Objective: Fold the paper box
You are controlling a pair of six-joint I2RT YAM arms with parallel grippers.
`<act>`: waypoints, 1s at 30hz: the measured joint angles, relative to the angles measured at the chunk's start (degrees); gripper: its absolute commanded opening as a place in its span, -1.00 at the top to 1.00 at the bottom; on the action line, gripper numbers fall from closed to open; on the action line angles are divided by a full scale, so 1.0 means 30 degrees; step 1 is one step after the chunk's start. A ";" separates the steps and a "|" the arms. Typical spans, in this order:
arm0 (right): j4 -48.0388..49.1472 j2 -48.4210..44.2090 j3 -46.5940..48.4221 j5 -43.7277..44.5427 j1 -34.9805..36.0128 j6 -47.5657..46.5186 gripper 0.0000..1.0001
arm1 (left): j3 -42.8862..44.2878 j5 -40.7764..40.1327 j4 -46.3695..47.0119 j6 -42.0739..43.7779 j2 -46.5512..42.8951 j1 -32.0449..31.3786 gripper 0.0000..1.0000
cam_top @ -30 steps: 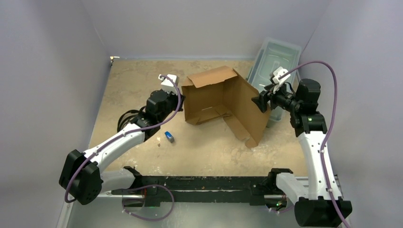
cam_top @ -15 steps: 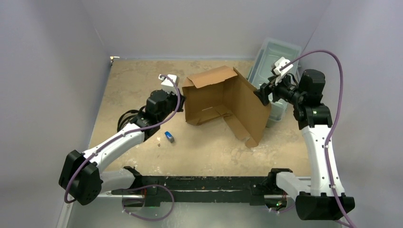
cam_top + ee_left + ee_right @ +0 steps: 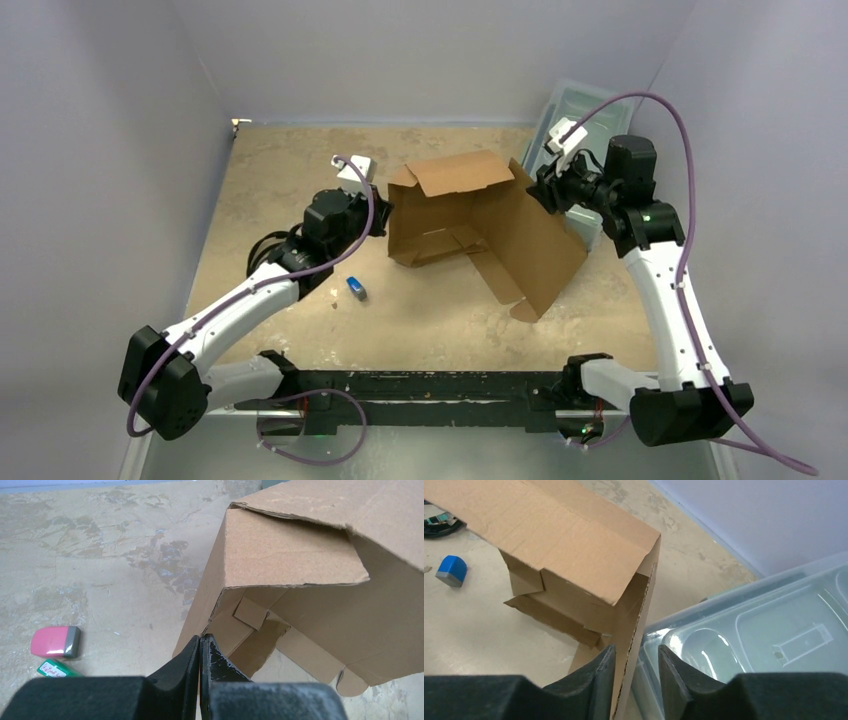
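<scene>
On the tan table (image 3: 280,170), we see one half-folded box between two grippers.

From above, we count one box (image 3: 470,225) standing open mid-table, a tall panel sloping toward the near right. The left gripper (image 3: 384,210) is at its left wall and the right gripper (image 3: 541,190) at the panel's far top corner. One clear bin (image 3: 572,100) sits behind, and one blue block (image 3: 356,288) lies near the box's left side. At the left wrist, we see the jaws pressed together on the open edge of the box's left wall, tips partway along it. One pink eraser (image 3: 55,642) and one green tag (image 3: 54,669) lie well to the left. At the right wrist, the fingers (image 3: 601,680) stand apart astride the panel's upright edge, with a gap showing on the bin side. The bin is just beside the box.
</scene>
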 measured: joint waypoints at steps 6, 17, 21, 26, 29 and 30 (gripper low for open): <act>-0.0175 -0.0066 0.0146 0.0386 0.0357 -0.0007 0.47 | 0.0007 0.0000 -0.0066 -0.0036 -0.0051 -0.0036 1.00; -0.0117 -0.1304 -0.1559 0.1756 0.0488 0.0058 1.00 | 0.0000 0.0000 -0.0058 -0.0306 -0.0117 -0.0051 1.00; 0.0175 -0.1712 -0.1807 0.1785 0.0481 0.0444 1.00 | -0.0015 0.0073 -0.0058 -0.0306 -0.0197 -0.0087 1.00; 0.0328 -0.2492 -0.2259 0.1042 0.0342 0.1574 1.00 | -0.0015 0.0721 -0.0022 -0.0379 -0.0204 -0.0117 1.00; 0.0495 -0.2936 -0.2535 0.0648 0.0153 0.2127 1.00 | -0.0015 0.1275 -0.0029 -0.0627 -0.0204 -0.0117 0.92; 0.0627 -0.3060 -0.2659 0.0583 0.0109 0.2280 1.00 | -0.0015 0.1464 -0.0036 -0.0707 -0.0204 -0.0117 0.87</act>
